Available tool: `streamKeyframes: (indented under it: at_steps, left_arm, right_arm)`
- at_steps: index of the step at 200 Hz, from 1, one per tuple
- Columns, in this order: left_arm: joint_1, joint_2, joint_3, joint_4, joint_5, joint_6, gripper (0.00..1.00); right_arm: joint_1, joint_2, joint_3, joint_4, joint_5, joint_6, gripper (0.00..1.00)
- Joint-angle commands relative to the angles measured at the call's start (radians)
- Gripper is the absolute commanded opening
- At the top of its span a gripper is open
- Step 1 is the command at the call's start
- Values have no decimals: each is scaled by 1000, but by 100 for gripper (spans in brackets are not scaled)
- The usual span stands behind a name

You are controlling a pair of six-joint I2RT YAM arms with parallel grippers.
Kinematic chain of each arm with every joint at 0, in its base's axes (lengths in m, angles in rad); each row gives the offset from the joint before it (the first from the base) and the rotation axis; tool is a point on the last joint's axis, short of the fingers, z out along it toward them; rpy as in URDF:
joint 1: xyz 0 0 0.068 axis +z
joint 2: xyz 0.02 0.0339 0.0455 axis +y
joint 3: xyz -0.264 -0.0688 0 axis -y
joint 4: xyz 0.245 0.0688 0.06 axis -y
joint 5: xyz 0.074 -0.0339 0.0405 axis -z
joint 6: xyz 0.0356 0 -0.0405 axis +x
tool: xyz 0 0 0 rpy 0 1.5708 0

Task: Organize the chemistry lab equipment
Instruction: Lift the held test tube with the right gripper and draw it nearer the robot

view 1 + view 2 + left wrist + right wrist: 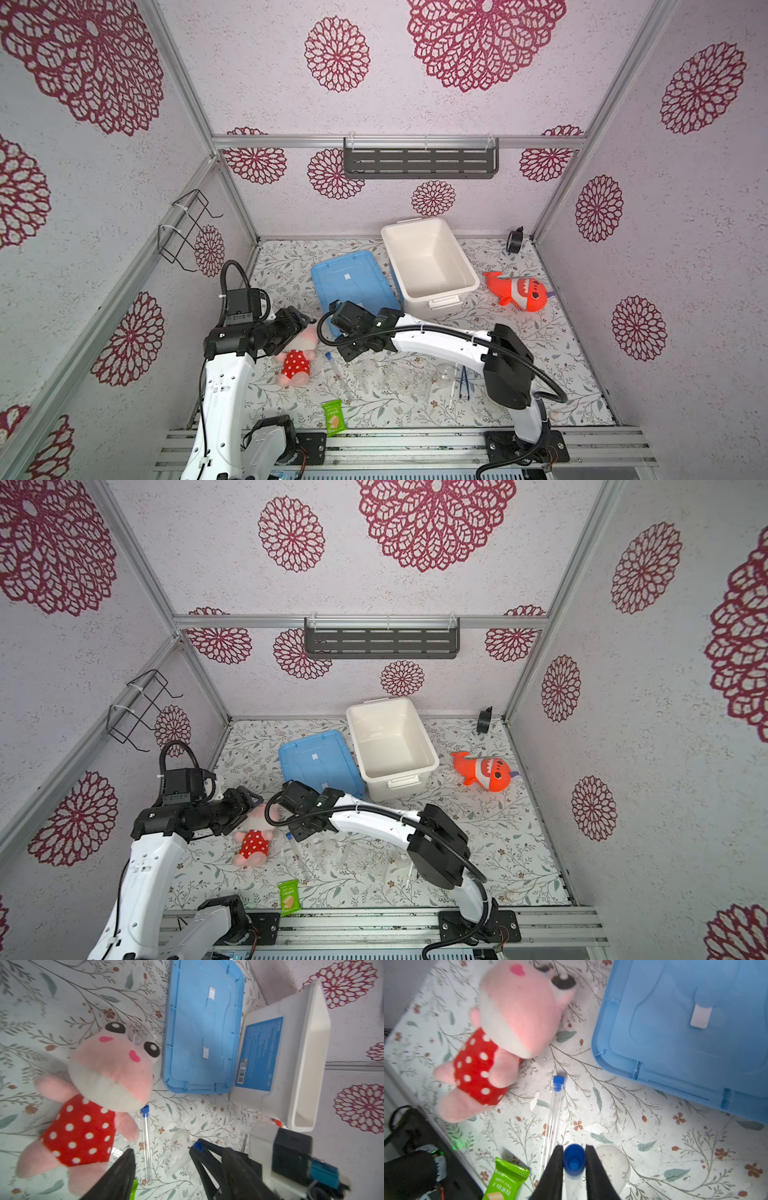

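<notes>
Right claw [574, 1152]: narrow, clamped on the blue cap end of a tube [574, 1162], at 6 o'clock of the lid [353, 282]. Left claw [162, 1153]: wide, holding nothing. Second tube [334, 370] lies flat on the mat at 3 o'clock of the plush [296, 363], and the tweezers [464, 384] lie well off at its 3 o'clock.

High pair, wrist pair
Both top views look steeply down from the front onto the whole table [540, 345]; each wrist camera hangs close above it, both sharing the pink plush [108, 1076], the blue lid [203, 1028] and a lying tube [552, 1118].
</notes>
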Motion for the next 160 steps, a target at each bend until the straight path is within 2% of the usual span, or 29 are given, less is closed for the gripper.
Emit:
streamKeyframes:
  at_steps: [1,40,45,84,106,118,133,160]
  left_arm:
    - [-1,-12,-23,52,114,-32,69]
    - [-3,-32,-32,65,96,-57,69]
    - [-2,-32,-32,68,93,-60,69]
    - [-2,-22,-22,76,83,-74,68]
    - [-1,-15,-18,81,81,-76,68]
    - [-3,-13,-19,85,80,-80,68]
    - [-3,-12,-23,92,76,-85,68]
    - [-4,-11,-34,106,79,-107,68]
  right_arm:
    - [14,-113,-105,174,36,-26,22]
    - [25,-259,-246,254,101,-43,21]
    - [58,-279,-262,260,114,-44,21]
    - [93,-447,-412,327,200,-52,20]
    - [114,-567,-538,426,231,-74,19]
    - [129,-626,-601,490,199,-127,21]
    - [159,-692,-670,549,229,-176,22]
    - [164,-815,-834,697,261,-164,22]
